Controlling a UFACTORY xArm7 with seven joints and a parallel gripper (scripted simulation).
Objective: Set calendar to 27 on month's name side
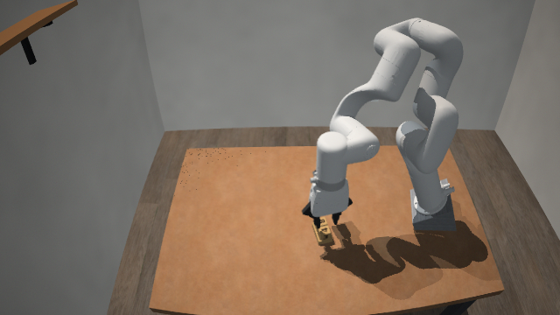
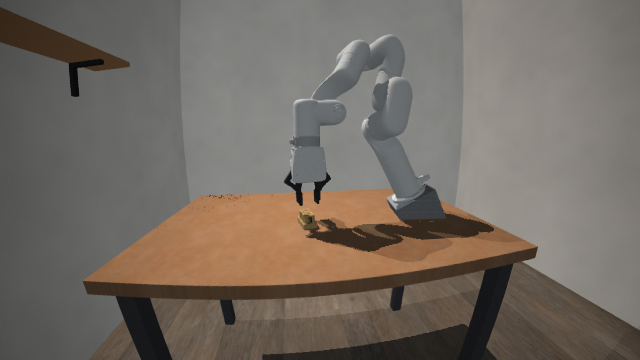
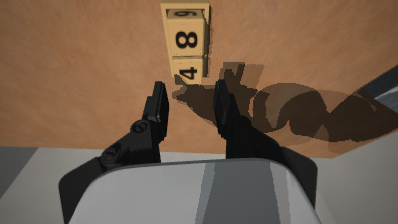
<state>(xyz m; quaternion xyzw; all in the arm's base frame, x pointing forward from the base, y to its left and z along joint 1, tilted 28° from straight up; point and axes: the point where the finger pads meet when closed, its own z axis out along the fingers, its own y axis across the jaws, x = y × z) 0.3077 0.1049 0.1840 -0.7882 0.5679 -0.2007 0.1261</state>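
Note:
The small yellow calendar tray (image 1: pixel 329 241) (image 3: pixel 185 5) lies on the table. Two yellow cubes stand in it end to end. In the wrist view one cube's face (image 3: pixel 186 40) shows an 8 and the nearer cube's face (image 3: pixel 188 71) shows a 4, both turned sideways. A foreshortened 9 or 6 shows beyond the 8. The exterior view shows the cubes (image 2: pixel 306 212) small, with a dark mark on the front. The month's name cannot be read. My gripper (image 1: pixel 326 225) (image 2: pixel 308 203) (image 3: pixel 190 92) is partly open and empty, pointing down above the calendar.
The wooden table top (image 1: pixel 227 245) (image 2: pixel 210 260) carries the arm's base (image 1: pixel 434 219) (image 2: pixel 417 207) at the right. The arm's shadow falls to the right of the calendar and past its front end. A wall shelf (image 1: pixel 35 24) (image 2: pixel 55 42) hangs at the upper left.

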